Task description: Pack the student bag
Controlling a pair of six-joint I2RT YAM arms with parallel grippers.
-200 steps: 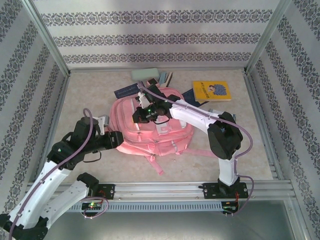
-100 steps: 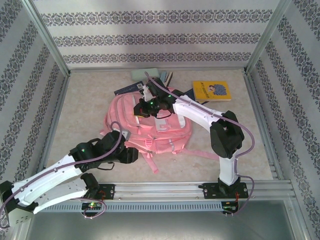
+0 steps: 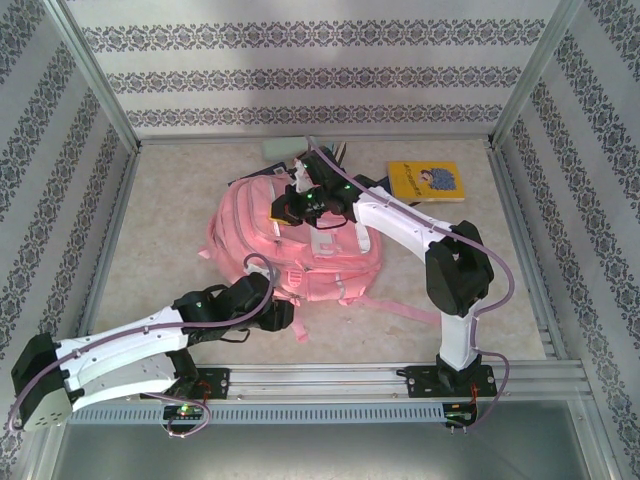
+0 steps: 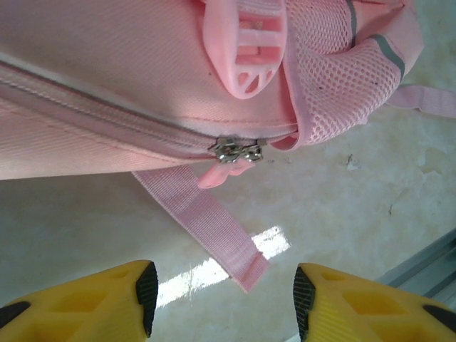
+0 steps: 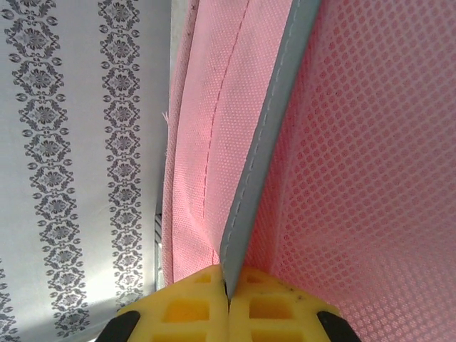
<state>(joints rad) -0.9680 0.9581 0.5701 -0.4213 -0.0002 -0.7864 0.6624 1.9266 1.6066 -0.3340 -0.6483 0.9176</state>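
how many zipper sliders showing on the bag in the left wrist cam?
2. One metal slider and a second slider sit side by side on the zipper of the student bag, beside its mesh pocket. More may be hidden elsewhere.

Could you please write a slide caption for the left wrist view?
Open left gripper hovers over the table, facing the two zipper pulls of the pink backpack.

No legible text anywhere; only unreadable dark print on the cover of the yellow book (image 3: 425, 181).
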